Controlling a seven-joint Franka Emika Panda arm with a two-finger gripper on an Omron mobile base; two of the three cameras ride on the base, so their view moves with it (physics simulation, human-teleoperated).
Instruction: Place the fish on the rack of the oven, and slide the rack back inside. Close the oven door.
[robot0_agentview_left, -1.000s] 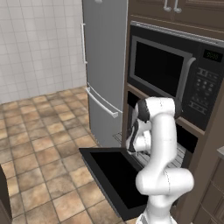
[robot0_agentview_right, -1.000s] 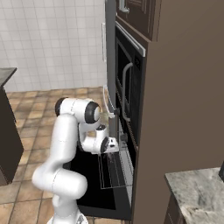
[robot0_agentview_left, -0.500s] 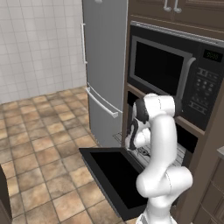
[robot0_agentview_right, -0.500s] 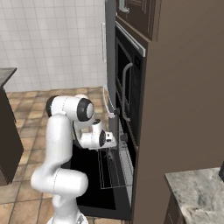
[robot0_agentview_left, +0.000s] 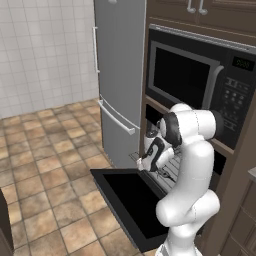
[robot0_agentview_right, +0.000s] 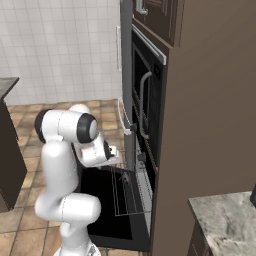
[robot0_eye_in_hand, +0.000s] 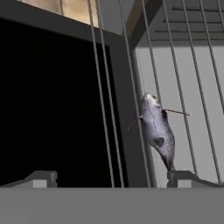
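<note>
The small grey fish (robot0_eye_in_hand: 157, 131) lies on the bars of the silver wire rack (robot0_eye_in_hand: 192, 78), near the rack's edge. The rack (robot0_agentview_left: 173, 164) is pulled out over the dropped-open black oven door (robot0_agentview_left: 125, 195), in front of the oven (robot0_agentview_left: 152, 116) cavity. My gripper (robot0_eye_in_hand: 113, 179) hovers just above the rack, open, with nothing between its fingers; the fish's tail is close to the right fingertip (robot0_eye_in_hand: 188, 177). From the right side the gripper (robot0_agentview_right: 113, 156) hangs above the rack (robot0_agentview_right: 125, 195) and the door (robot0_agentview_right: 100, 197).
A black microwave (robot0_agentview_left: 187, 75) sits right above the oven. A tall grey fridge (robot0_agentview_left: 120, 75) stands to the oven's left. The tiled floor (robot0_agentview_left: 45, 165) lies open on the left. A dark cabinet (robot0_agentview_right: 10, 165) and a stone counter (robot0_agentview_right: 225, 220) flank the base.
The gripper has lifted a little off the rack and stayed open. The arm's upper joints have swung back. The fish rests where it was.
</note>
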